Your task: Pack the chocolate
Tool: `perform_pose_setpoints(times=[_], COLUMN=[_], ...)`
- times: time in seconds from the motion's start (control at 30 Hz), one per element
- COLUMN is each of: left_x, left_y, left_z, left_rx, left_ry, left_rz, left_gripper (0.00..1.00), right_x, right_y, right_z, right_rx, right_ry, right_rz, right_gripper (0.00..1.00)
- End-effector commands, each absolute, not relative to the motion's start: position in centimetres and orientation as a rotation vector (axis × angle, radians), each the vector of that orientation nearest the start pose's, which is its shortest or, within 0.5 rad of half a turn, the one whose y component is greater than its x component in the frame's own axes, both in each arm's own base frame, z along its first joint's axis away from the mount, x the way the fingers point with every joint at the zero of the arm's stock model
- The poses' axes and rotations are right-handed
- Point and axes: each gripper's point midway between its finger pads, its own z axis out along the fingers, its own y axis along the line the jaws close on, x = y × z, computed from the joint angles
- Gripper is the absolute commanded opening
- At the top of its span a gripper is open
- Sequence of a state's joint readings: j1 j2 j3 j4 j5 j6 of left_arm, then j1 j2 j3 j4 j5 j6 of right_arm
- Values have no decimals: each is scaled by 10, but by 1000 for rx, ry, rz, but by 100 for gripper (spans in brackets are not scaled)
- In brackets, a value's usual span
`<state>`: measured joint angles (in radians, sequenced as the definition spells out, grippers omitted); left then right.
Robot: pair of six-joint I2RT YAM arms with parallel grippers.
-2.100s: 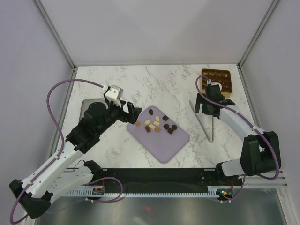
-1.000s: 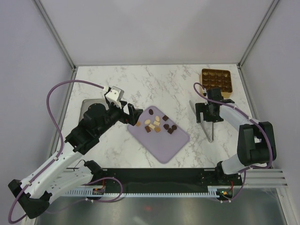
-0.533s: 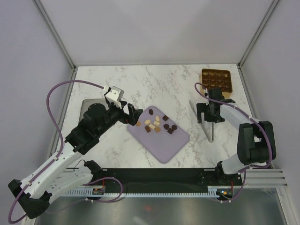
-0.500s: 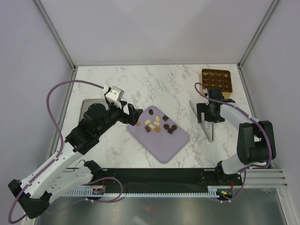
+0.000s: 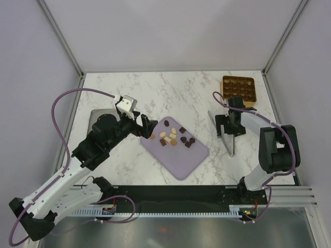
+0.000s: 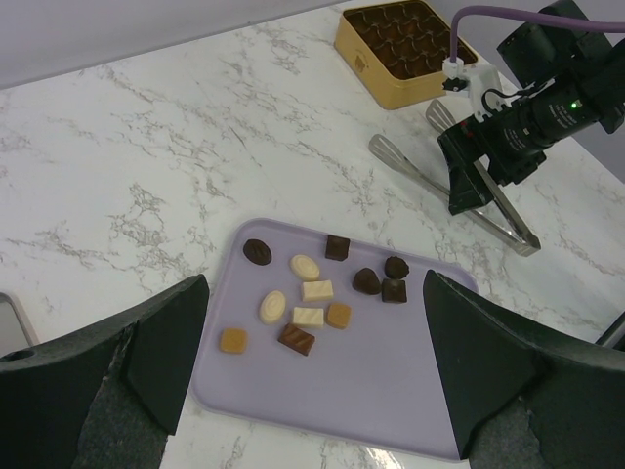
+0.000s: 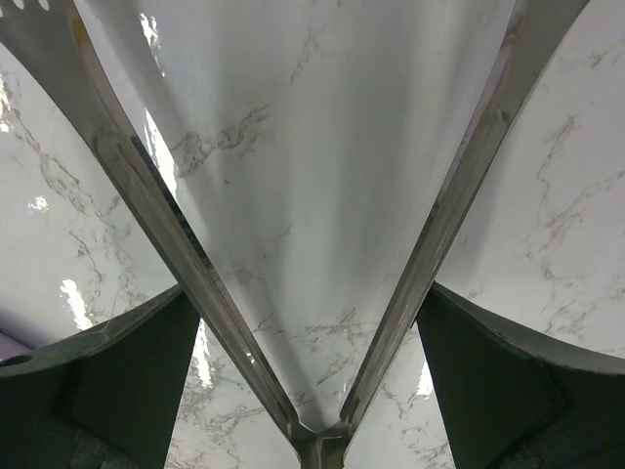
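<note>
Right gripper (image 5: 226, 128) has dropped low over the tongs (image 5: 229, 142) right of centre, fingers spread wide and empty like my left gripper (image 5: 147, 126), chocolate (image 5: 173, 136) loose on the mat (image 5: 182, 160) mid-frame; I'd straddle both tong arms evenly, mid-length, before squeezing.

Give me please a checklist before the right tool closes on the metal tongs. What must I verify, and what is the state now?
1. Right tool open: ok, jaws stand wide.
2. Tongs between its fingers: ok, the hinge end lies between them in the right wrist view.
3. Tongs free of other things: ok, they lie alone on the marble table.
4. Chocolate pieces on the lilac mat: ok, all there, apart from the tongs.
5. Gold tray compartments free: cannot tell, too dark.
6. Left tool out of the way: ok, open, by the mat's left side.
</note>
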<state>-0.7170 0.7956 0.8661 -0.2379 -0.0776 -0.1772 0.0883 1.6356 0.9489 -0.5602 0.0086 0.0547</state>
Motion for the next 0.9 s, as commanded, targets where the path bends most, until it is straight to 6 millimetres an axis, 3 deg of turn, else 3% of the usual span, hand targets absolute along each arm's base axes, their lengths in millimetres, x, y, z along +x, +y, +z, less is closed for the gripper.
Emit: perform_pose_setpoints(times=[0.0,0.47,0.57,0.7,0.8,0.87], left_x=[243,244,244,245,247,248], left_y=[-200,-199,-199,-199,-198,-197], left_z=[308,308,307,305,304,304], left_rx=[433,433,433,438,437,432], left_ry=[1674,1673,1674,1678,1682,1682], left_rz=[-556,-546,-546,-539,-526,-517], left_gripper=[98,98,98,98,98,98], right_x=[319,321,322,335,338,337], right_y=[34,33,36,51,67,65], right_z=[21,6,19,61,89,102], right_rx=[-90,-81,-84,-81,-142,-123], right_ry=[2772,2766,2757,2666,2601,2588], right_rz=[69,65,82,108,114,57], right_gripper=[97,93,88,78,78,77])
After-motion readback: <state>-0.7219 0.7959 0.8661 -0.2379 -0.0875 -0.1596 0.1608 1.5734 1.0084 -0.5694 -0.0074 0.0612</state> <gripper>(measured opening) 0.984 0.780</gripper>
